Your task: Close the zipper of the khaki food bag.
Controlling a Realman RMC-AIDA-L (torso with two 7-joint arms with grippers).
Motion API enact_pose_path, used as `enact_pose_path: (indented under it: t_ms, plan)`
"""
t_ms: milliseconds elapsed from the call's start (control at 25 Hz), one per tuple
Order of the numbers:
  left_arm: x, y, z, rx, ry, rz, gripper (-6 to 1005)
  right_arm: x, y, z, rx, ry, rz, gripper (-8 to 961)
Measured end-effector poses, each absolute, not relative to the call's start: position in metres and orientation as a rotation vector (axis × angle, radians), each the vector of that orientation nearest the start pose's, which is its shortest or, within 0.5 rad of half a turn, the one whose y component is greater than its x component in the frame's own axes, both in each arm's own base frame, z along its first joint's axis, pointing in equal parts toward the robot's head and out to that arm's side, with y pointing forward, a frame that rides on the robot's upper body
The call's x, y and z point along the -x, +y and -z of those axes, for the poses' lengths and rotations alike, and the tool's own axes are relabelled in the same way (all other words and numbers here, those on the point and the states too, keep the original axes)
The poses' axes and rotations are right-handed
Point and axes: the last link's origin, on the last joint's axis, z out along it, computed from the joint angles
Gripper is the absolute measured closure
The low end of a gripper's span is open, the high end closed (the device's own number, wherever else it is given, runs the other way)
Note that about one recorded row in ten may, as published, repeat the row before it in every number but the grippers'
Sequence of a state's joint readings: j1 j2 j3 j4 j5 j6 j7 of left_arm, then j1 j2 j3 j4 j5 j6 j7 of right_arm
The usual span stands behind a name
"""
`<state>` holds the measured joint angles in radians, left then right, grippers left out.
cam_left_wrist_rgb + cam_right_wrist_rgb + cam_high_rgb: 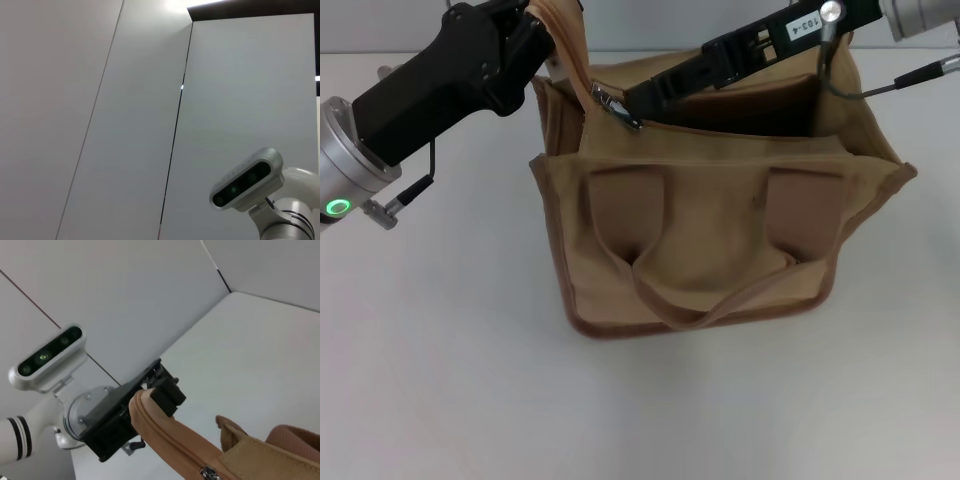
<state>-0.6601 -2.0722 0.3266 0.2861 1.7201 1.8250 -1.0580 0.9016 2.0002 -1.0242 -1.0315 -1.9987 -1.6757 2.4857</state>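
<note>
A label on the right arm (800, 25) reads "103-4"

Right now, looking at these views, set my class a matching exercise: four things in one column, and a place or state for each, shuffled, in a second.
Things:
1. left gripper
2. right gripper
3. khaki food bag
4. silver slider

Places or states:
A. standing on the white table, top gaping open
B. clamped on the zipper tape's end, holding it up
C. at the bag's left end, zip not yet closed
D. fingertips reaching at the slider

Pairs: 1-B, 2-D, 3-A, 4-C
</note>
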Motion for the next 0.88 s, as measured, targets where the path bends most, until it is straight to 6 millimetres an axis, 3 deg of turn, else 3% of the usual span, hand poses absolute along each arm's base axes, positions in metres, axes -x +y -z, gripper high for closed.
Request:
enact_pose_path:
  t_ms: [560,800,880]
  plan:
    - [0.203,0.337,-0.020,2.309,-0.330,1.553,971,-0.058,0.392,-0.015,2.996,0.935,-0.300,558]
    - [0.203,0.338,-0.020,2.308,-0.333,1.550,971,-0.051,0.391,-0.012,2.985,0.853,-0.245,638]
    - [0.203,0.338,-0.020,2.308,-0.334,1.550,970,-0.050,0.391,-0.013,2.988,0.840,-0.233,719]
